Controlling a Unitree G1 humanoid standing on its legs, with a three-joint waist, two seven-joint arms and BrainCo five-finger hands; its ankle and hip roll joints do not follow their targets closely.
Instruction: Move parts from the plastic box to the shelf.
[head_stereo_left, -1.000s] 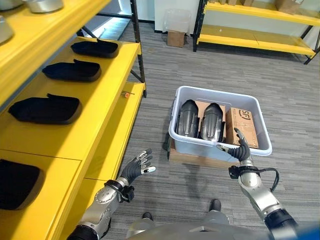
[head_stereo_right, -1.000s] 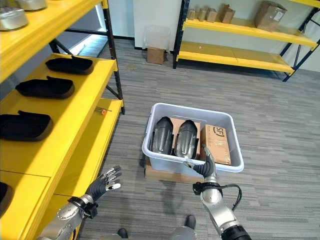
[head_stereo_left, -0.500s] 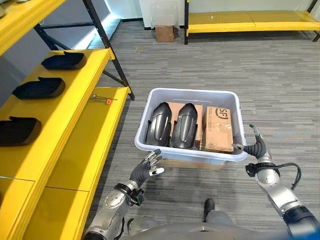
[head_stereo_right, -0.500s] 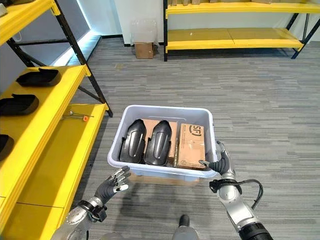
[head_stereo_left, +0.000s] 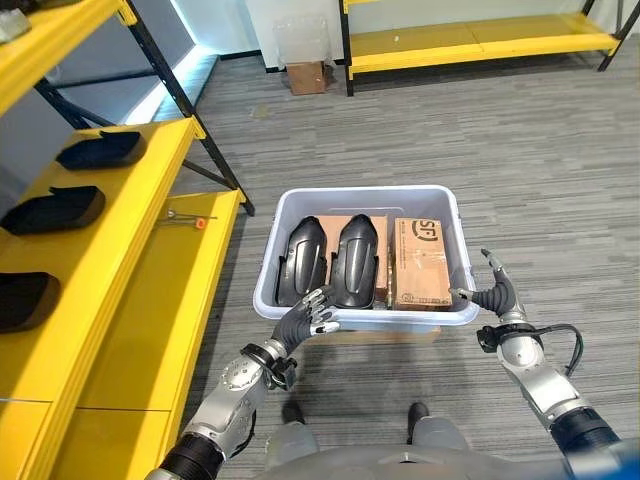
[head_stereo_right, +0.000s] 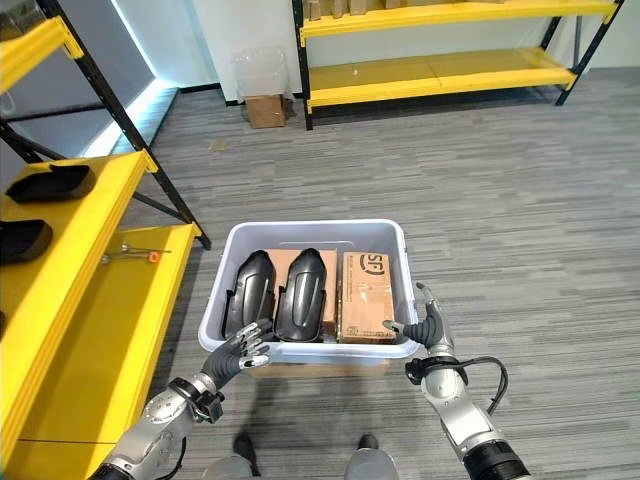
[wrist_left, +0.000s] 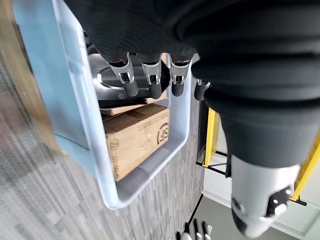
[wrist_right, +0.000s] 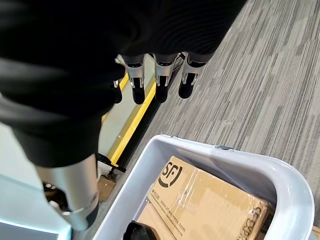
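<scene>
A grey plastic box (head_stereo_left: 364, 198) stands on the floor in front of me. Two black moulded parts (head_stereo_left: 300, 262) (head_stereo_left: 355, 260) lie side by side in its left half, with a brown carton (head_stereo_left: 420, 264) to their right. My left hand (head_stereo_left: 300, 323) hovers open at the box's near left rim, its fingers (wrist_left: 150, 82) reaching over the rim (wrist_left: 75, 100). At the near right corner my right hand (head_stereo_left: 493, 296) is open beside the box wall, fingers (wrist_right: 160, 75) straight. The yellow shelf (head_stereo_left: 110, 250) on the left carries black parts (head_stereo_left: 98, 150) (head_stereo_left: 50, 208) (head_stereo_left: 18, 300).
The box rests on a flat brown base (head_stereo_left: 390, 335). An orange-tipped tool (head_stereo_left: 188, 218) lies on the lower yellow shelf board. A black shelf post (head_stereo_left: 190, 140) stands behind it. A small carton (head_stereo_left: 305, 76) and another yellow rack (head_stereo_left: 480, 38) are farther off.
The camera has swung right, so the box now sits centred. My left hand has come up from near the shelf to the box's near rim. My right hand stays by the right corner.
</scene>
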